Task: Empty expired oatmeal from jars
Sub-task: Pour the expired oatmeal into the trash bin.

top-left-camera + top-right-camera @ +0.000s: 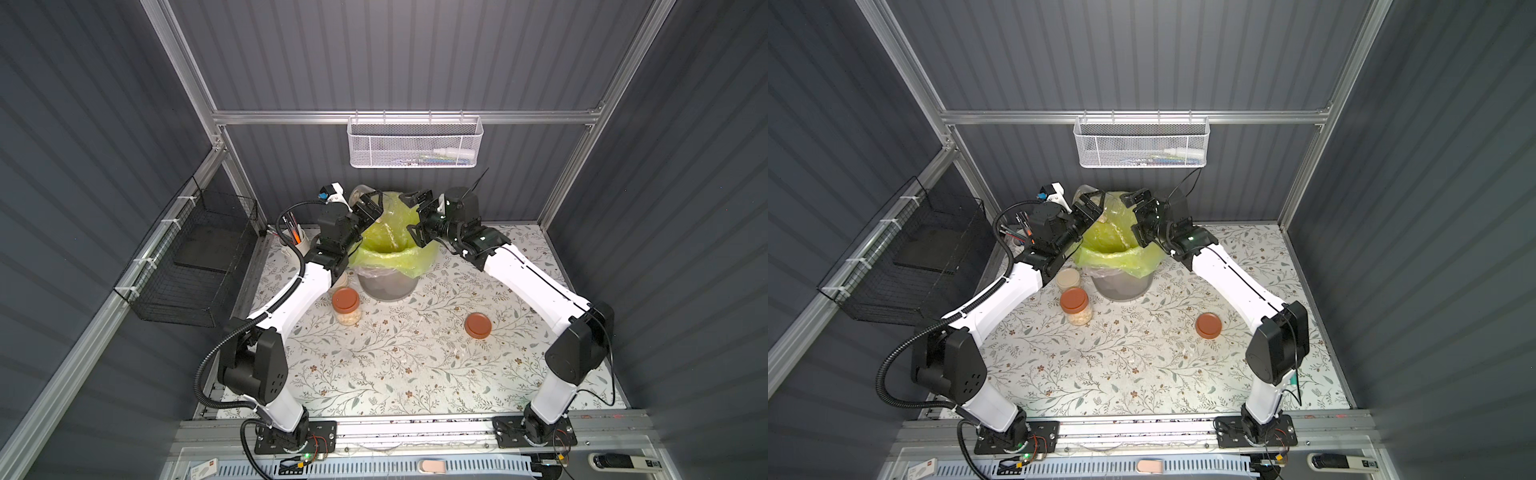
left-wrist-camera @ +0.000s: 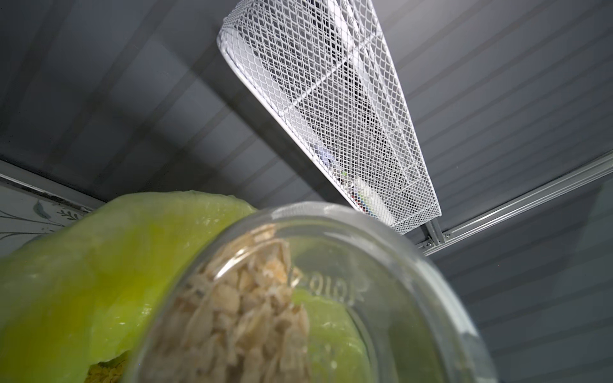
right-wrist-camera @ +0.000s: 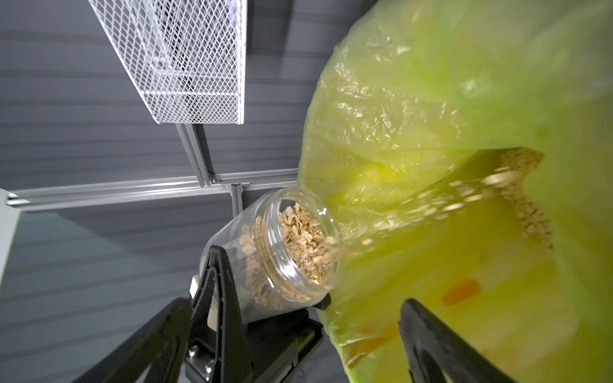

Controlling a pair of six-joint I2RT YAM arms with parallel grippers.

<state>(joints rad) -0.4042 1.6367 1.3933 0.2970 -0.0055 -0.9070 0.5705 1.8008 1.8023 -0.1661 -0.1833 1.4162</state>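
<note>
- Oatmeal (image 3: 298,238), pale beige dry flakes: part sits in a lidless clear glass jar (image 3: 282,262), part falls in a thin stream (image 1: 390,235) into the yellow-green plastic bag (image 1: 401,259) lining a round grey bin (image 1: 388,289). 1 heap (image 3: 527,205) lies in the bag.
- Left gripper (image 1: 369,208) is clamped on the jar body; the jar is tilted, mouth down toward the bag, above the bin's far-left rim.
- Right gripper (image 1: 413,216) has its jaws wide apart at the bag's raised edge, gripping nothing; cannot tell if it touches the plastic.
- 2 other jars stand upright on the floral tablecloth (image 1: 374,365), beside the bin near the left arm: jar with terracotta-brown lid (image 1: 345,305), flakes inside; jar with cream lid (image 1: 1068,279) just behind it.
- 1 loose terracotta-brown lid (image 1: 478,325) lies flat near the right arm, well apart from those jars.
</note>
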